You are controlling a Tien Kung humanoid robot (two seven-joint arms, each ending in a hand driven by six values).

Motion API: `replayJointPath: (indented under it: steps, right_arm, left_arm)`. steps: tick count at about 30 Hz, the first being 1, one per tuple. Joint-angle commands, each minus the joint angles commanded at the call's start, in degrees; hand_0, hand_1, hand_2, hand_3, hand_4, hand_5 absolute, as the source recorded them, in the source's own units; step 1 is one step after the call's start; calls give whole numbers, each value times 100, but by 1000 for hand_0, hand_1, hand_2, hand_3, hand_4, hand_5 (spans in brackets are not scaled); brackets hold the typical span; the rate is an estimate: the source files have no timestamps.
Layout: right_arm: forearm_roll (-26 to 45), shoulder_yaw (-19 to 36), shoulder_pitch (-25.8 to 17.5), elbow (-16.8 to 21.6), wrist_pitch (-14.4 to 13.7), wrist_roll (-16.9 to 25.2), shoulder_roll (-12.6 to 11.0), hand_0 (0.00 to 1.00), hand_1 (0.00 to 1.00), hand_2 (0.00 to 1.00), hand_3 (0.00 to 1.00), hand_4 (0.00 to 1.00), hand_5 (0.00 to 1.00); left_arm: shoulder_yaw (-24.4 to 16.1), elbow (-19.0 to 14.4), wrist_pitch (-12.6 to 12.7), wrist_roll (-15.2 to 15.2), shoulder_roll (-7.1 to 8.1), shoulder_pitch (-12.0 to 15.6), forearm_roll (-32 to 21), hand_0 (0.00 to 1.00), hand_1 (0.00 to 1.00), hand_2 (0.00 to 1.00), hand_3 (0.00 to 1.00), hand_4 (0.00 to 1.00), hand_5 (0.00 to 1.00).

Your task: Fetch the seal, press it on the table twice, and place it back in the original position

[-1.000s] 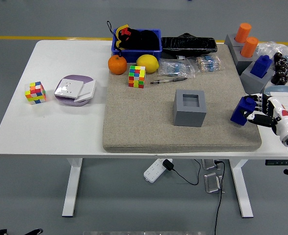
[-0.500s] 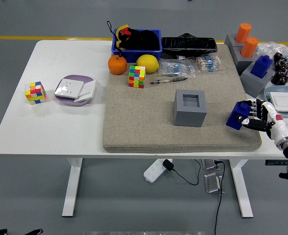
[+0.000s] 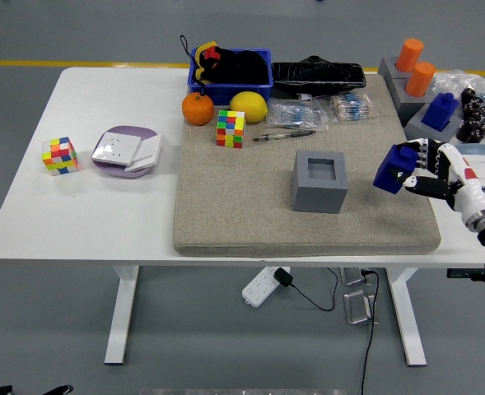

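Blue seal [image 3: 393, 167] — clasped in my right hand [image 3: 430, 171], fingers curled around it, held above the felt mat [image 3: 250, 206] — grey holder [image 3: 319, 181] sits empty for its return.

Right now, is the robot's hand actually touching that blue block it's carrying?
Touching. The head view shows the right hand with its fingers wrapped around the blue seal, which it holds tilted at the grey mat's right side.
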Motion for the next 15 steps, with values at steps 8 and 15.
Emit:
replayJointPath:
  steps: [8, 15]
  right_arm:
    - [74, -155, 262, 461, 81, -46, -78, 644, 500, 503, 517, 661, 2]
    - [157, -408, 553, 387, 190, -96, -13, 642, 498, 501, 516, 659, 2]
  left_arm:
    - [9, 2, -3, -5, 3, -4, -29, 813, 785, 763, 805, 679, 420]
    - [23, 2, -4, -13, 16, -21, -57, 812, 785, 763, 804, 678, 418]
